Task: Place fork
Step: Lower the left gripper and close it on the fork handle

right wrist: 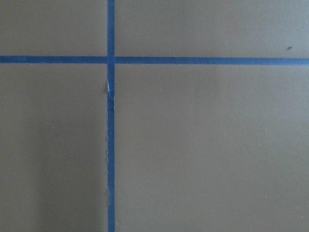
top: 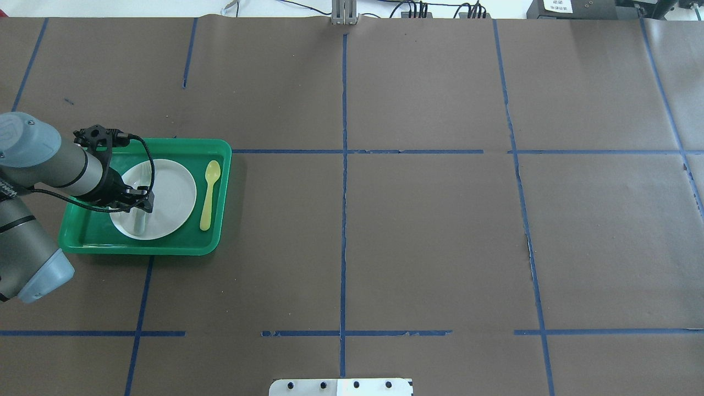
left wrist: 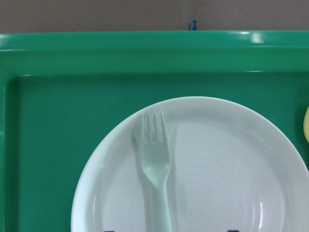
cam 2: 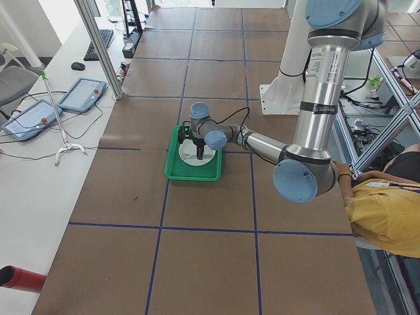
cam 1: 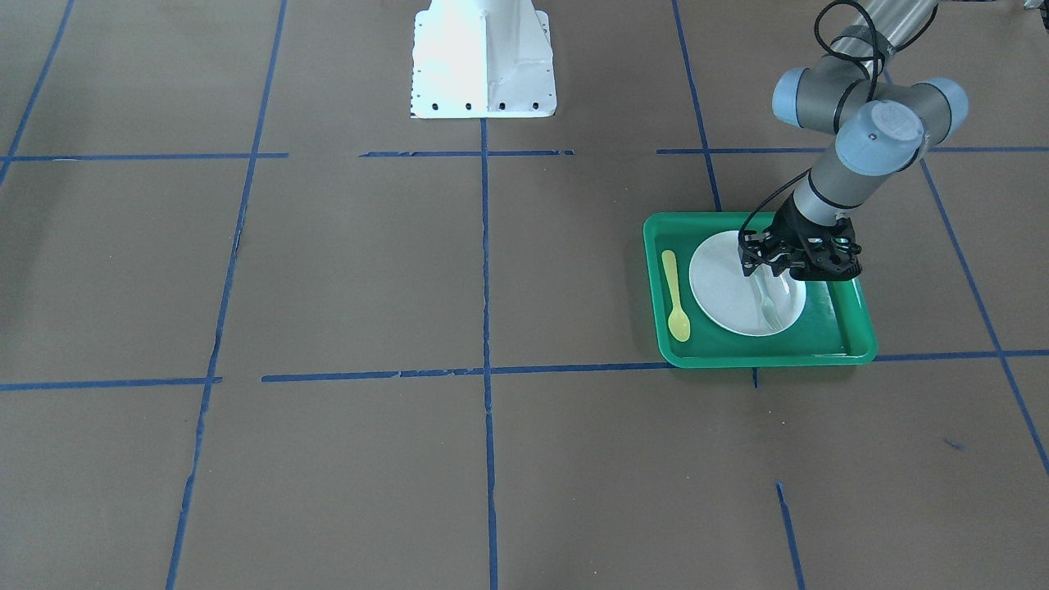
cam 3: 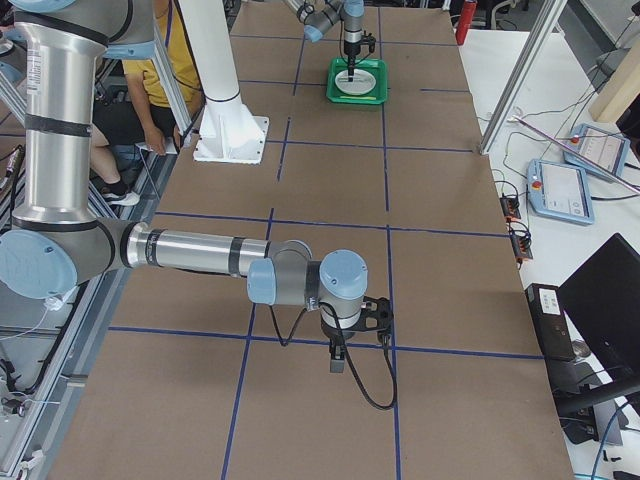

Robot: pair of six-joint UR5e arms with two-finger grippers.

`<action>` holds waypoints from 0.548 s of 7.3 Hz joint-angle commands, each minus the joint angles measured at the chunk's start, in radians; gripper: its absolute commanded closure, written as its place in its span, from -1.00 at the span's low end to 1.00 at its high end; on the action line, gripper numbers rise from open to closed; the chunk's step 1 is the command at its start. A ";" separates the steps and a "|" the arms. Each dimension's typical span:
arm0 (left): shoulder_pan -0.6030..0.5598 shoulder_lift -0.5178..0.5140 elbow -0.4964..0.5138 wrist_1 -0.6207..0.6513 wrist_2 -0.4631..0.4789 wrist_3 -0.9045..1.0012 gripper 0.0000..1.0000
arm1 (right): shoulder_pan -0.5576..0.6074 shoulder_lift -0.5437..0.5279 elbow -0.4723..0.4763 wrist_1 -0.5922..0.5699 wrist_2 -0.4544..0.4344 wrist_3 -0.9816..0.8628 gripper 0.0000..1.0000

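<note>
The left arm (top: 49,165) enters at the overhead view's lower left. Its forearm reaches out over the green tray, and the wrist is turned so that the tool points straight down. The right arm (cam 3: 190,250) extends low across the bench (top: 429,231), well apart from the tray, with its wrist also pointing down.

The green tray (left wrist: 96,53) stands on the robot's left part of the bench. The white plate (left wrist: 231,164) lies flat in the tray. The yellow spoon (cam 1: 677,295) lies just beside the plate, on the side toward the middle of the bench, with its bowl pointing away from the robot.

The fork (left wrist: 155,159) lies flat on the plate, on the half away from the spoon. Its tines point toward the tray's far rim.

The left gripper (cam 1: 774,279) hangs directly over the fork handle. Its fingers are half open, one on each side of the handle. They grip nothing.

Limits of view:
- The lower edge of the left wrist view cuts off the end of the fork handle, and the gripper covers it in the front-facing view.
- Only the very tips of the left fingers show.
- The right gripper (cam 3: 338,360) appears in the side view only, so its opening cannot be told.
- The right wrist camera shows only the bench and its blue tape (right wrist: 111,145).
</note>
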 commanded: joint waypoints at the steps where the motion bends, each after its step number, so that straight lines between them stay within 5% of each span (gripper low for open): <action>1: 0.001 0.000 0.006 0.000 -0.001 0.000 -0.05 | 0.000 0.000 0.000 0.000 0.000 0.000 -1.00; 3: 0.001 0.000 0.006 0.000 -0.004 0.002 -0.01 | 0.000 0.000 0.000 0.000 0.000 0.000 -1.00; 4: 0.001 0.000 0.008 0.000 -0.005 0.002 0.19 | 0.000 0.000 0.000 0.000 0.000 0.000 -1.00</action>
